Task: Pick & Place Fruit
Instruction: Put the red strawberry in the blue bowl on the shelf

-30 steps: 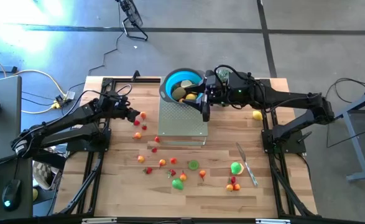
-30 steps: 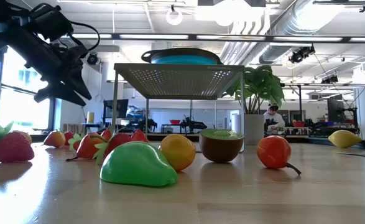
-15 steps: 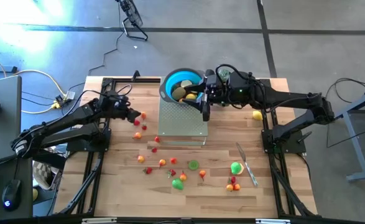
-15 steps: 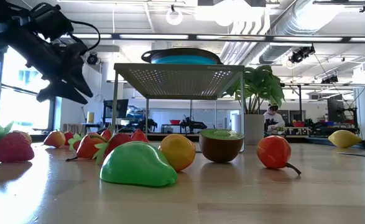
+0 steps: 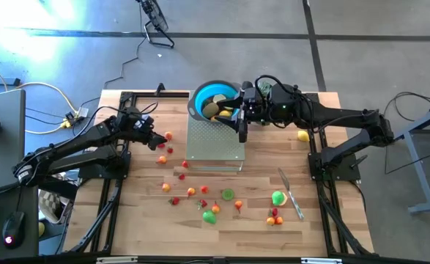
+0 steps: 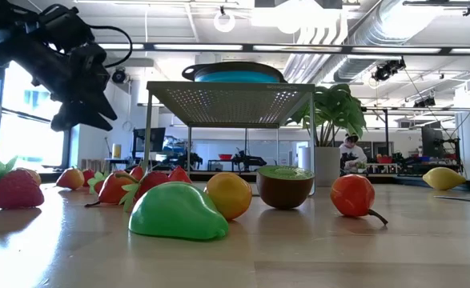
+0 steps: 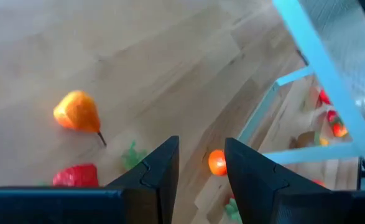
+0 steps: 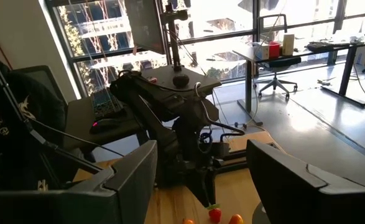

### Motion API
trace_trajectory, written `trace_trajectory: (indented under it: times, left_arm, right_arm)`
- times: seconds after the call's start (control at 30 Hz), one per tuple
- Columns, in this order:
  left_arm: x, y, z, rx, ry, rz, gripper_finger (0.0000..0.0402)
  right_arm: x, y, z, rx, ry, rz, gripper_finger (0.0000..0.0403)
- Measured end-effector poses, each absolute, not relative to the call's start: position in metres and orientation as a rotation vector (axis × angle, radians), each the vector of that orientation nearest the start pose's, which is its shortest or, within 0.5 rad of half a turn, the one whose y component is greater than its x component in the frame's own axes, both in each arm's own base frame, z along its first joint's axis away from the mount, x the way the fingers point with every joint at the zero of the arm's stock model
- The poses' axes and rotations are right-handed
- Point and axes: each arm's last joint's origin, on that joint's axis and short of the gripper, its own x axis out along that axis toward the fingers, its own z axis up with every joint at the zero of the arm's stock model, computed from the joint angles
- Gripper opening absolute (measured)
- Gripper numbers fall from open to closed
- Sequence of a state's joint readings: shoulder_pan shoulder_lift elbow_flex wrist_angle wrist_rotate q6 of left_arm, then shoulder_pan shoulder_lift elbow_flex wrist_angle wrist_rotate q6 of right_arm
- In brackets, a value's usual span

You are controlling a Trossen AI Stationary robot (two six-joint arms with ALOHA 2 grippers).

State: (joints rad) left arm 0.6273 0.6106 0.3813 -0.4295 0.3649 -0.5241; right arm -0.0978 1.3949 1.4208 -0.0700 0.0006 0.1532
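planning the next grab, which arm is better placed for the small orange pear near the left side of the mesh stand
Left. The left gripper hangs open and empty right beside the small orange pear-shaped fruit, which also shows close ahead in its wrist view. The right gripper is across the perforated metal stand, by the blue bowl.

Your frames: bright overhead strip lights (image 6: 218, 50), window (image 8: 170, 31) backlight, bluish floor glare (image 5: 31, 22) upper left; left wrist view motion-blurred.
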Motion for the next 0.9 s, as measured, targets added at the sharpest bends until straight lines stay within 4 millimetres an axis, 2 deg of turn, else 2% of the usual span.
trace_trajectory:
  times: [0.3,0.5,0.6,0.67,0.8,0.9]
  left_arm:
    - [0.109,0.065,0.198,-0.873,0.549,0.37,0.0127]
    - [0.107,0.061,0.227,-0.872,0.585,0.334,0.0127]
    - [0.101,0.054,0.244,-0.78,0.661,0.384,0.0119]
    - [0.096,0.05,0.249,-0.702,0.739,0.456,0.0108]
    - [0.09,0.045,0.25,-0.629,0.826,0.595,0.0086]
    - [0.09,0.044,0.246,-0.622,0.841,0.606,0.0077]
  right_arm:
    - [0.312,-0.031,0.425,0.155,0.037,-0.102,0.0239]
    - [0.312,-0.031,0.425,0.155,0.037,-0.102,0.0239]
    - [0.312,-0.031,0.425,0.155,0.037,-0.102,0.0239]
    - [0.312,-0.031,0.425,0.155,0.037,-0.102,0.0239]
    - [0.312,-0.031,0.425,0.155,0.037,-0.102,0.0239]
    - [0.312,-0.031,0.425,0.155,0.037,-0.102,0.0239]
